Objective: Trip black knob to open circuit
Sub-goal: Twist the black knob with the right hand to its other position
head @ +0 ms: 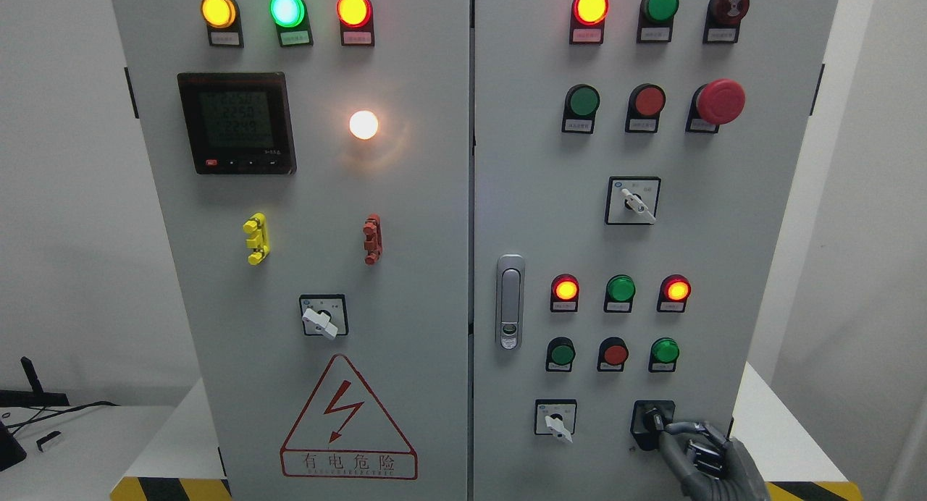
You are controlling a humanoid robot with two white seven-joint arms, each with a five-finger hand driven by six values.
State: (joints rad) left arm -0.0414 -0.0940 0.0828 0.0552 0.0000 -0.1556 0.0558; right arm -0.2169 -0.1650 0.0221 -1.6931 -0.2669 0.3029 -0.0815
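step: trip black knob (654, 421) | right robot hand (706, 450) fingers pinching the knob | advice: keep grip firm, turn steadily from the wrist, avoid slipping off.

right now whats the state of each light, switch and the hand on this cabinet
top left lamps: yellow, green, red, all lit
white lamp: lit
meter: display on
top right red lamp: lit
green lamp beside it: unlit
middle red lamps: both lit, green between them unlit
emergency stop: untouched
black knob: fingers on it
right hand: shut on black knob
door latch: flush
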